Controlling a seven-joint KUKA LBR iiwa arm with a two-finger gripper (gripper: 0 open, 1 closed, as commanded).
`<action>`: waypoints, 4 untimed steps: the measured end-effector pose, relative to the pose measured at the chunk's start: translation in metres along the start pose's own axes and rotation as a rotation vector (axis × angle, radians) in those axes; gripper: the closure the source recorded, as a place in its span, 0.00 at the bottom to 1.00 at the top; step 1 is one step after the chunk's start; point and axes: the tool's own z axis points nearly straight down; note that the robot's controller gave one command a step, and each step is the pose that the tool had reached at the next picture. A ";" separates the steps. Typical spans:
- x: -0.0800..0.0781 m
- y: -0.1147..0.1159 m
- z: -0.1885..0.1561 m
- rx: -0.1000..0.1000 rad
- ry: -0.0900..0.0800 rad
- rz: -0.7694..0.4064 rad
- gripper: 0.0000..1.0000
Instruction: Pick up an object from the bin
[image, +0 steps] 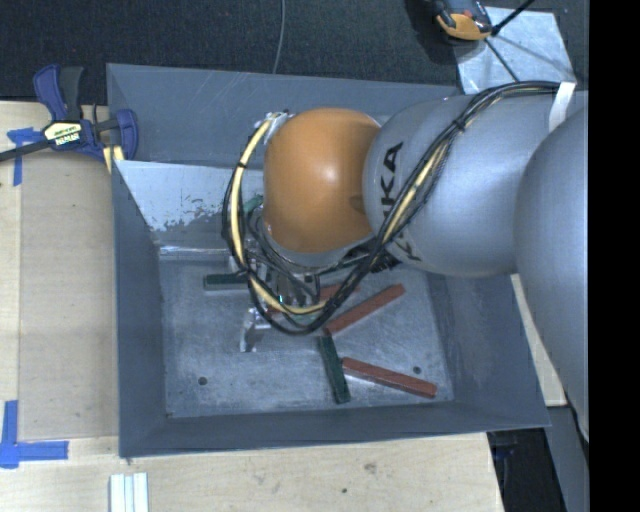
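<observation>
One grey bin is holding five bars; one arm is reaching in. Three red-brown: two right of centre, upper red bar, lower red bar; another partly hidden behind the cables. Two dark green: front green bar touching the lower red; left green bar lying beside the gripper, grip state unreadable.
</observation>
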 end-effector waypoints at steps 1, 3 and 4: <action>-0.002 -0.001 -0.004 -0.002 -0.008 0.003 0.00; -0.067 -0.036 0.088 -0.010 -0.038 0.000 1.00; -0.063 -0.028 -0.050 -0.002 -0.011 -0.066 1.00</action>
